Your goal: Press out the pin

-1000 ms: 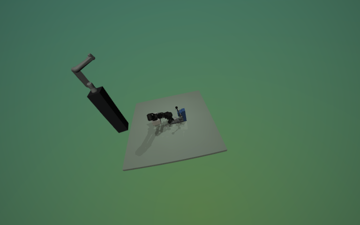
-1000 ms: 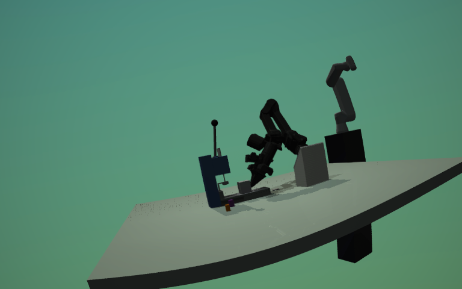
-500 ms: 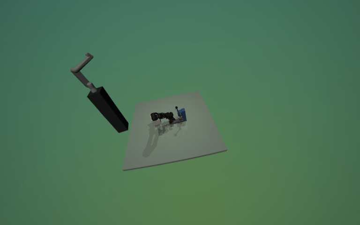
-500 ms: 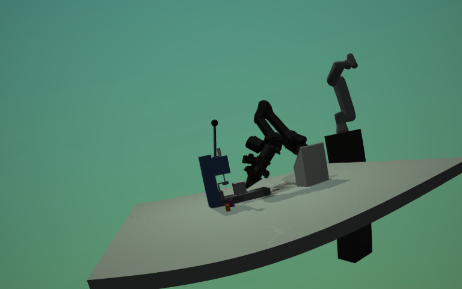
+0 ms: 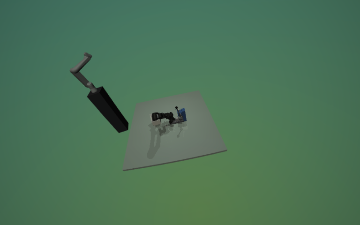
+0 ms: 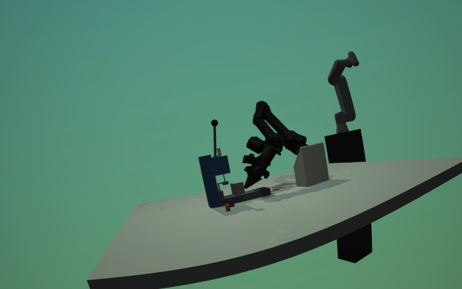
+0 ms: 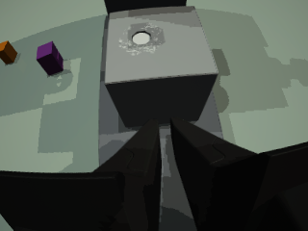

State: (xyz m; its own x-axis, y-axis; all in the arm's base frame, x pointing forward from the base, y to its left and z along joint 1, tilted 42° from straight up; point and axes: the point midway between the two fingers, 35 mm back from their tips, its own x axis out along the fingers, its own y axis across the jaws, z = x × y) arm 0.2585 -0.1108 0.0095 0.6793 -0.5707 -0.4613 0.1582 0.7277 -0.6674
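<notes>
White pin top [image 7: 141, 38], wrist view only.

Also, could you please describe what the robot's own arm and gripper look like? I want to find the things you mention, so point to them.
The arm [image 5: 158, 115] [image 6: 261, 112] is black throughout, with chunky rounded joints and two links folded at the elbow with a gap between them. The gripper [image 6: 245, 186] [image 7: 165, 127] is black too, with two straight fingers tapering to narrow tips. I can't make out any cables or markings.

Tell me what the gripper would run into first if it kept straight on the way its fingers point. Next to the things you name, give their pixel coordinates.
Probably the lower part of the near face of the grey block [image 6: 237, 188] [image 7: 161, 98], just ahead of the gripper [image 6: 245, 186] [image 7: 165, 127]; whether they already touch is unclear.
</notes>
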